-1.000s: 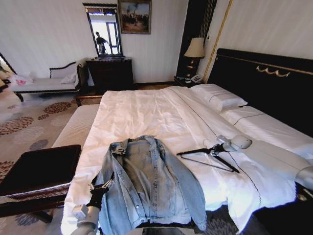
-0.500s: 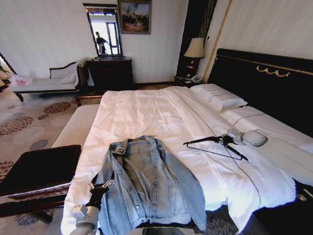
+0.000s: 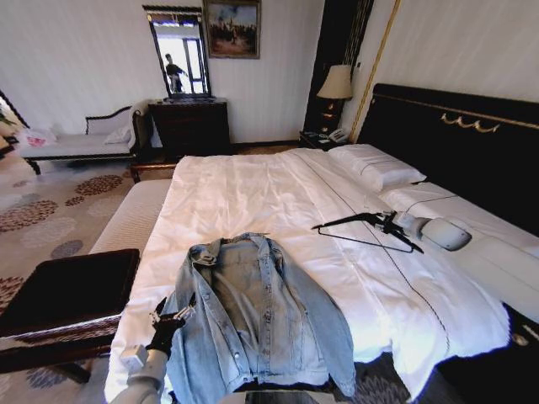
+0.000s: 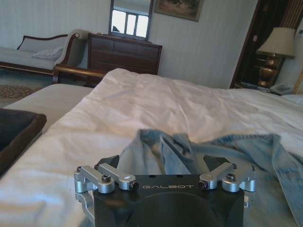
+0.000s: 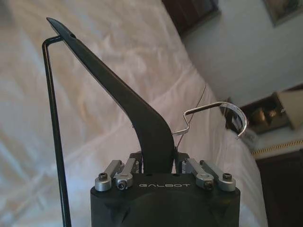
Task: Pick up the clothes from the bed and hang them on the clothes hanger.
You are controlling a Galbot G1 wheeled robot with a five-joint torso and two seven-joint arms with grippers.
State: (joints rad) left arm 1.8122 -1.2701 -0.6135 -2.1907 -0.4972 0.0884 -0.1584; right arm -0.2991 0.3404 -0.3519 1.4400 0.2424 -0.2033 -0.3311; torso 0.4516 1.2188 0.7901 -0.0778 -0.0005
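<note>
Clothes hanger is held clamped in the right pincer, clear above the bed near the pillows.

Denim jacket is spread flat at the bed's foot; left pincer is parked at its sleeve edge, open and empty.

Risks:
- hanger could be twisted in the clamp, since it's gripped at one arm
- hook could be snagged on the sheet

Hidden:
- jacket hem, cut off at the frame edge

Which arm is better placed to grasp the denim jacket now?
Left, probably. The left gripper hangs at the denim jacket near its sleeve edge, while the right gripper is shut on the clothes hanger, held above the bed.
</note>
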